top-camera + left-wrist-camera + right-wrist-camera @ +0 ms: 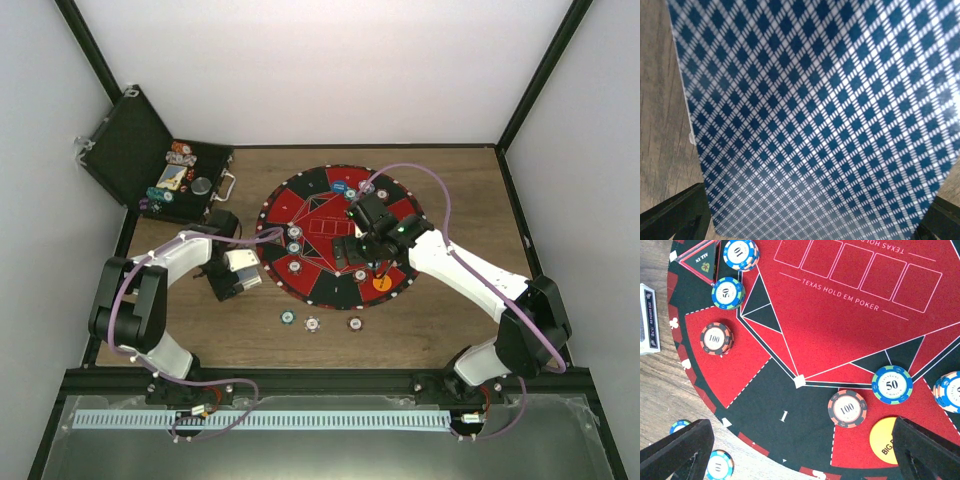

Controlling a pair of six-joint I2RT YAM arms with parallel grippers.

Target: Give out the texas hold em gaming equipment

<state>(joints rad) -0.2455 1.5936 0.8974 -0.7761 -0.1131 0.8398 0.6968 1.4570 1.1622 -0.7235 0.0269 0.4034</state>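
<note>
Open counter [475, 180] lies right of and beyond the mat [320, 225]. Three poker chips [313, 323] dot the near strip. The case [150, 160] fills the far-left corner. Playing cards [800, 120], between the open jaws of the left gripper [244, 272], crowd the mat's left edge, and the right arm [450, 265] overhangs its near-right.

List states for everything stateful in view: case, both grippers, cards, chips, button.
black case, open, lid up, chips inside.
left gripper, open around card pack.
right gripper, open, empty, above the mat.
orange button, flat on mat, lettering up.
chips on mat, flat, faces up.
three chips, flat on table, off the mat.
</note>
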